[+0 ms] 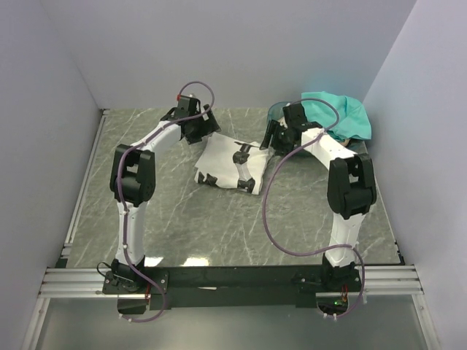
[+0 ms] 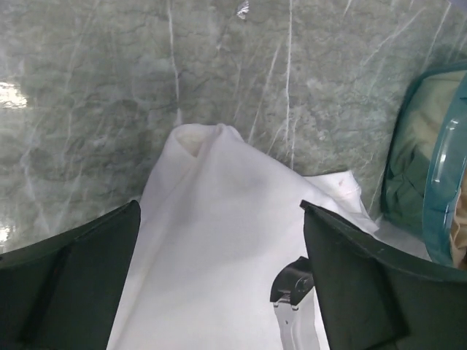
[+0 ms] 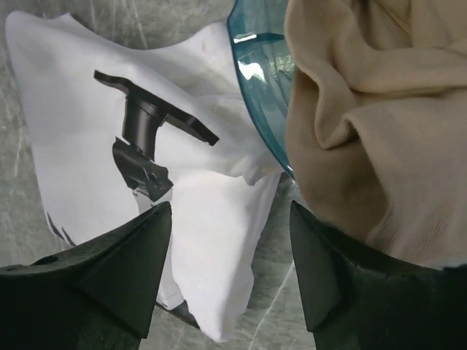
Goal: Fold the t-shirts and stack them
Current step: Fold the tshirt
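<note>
Though rumpled, t-shirt (image 2: 211, 175) under left gripper (image 2: 220, 215).

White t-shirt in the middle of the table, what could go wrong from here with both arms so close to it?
1. The white t-shirt lies rumpled, with a raised fold at its far edge. The open left jaws above it could pinch several layers at once and spoil the fold.
2. The tan shirt hangs over the basket rim right beside the open right jaws. If they close there, they might snag it or the rim and drag the basket.
</note>
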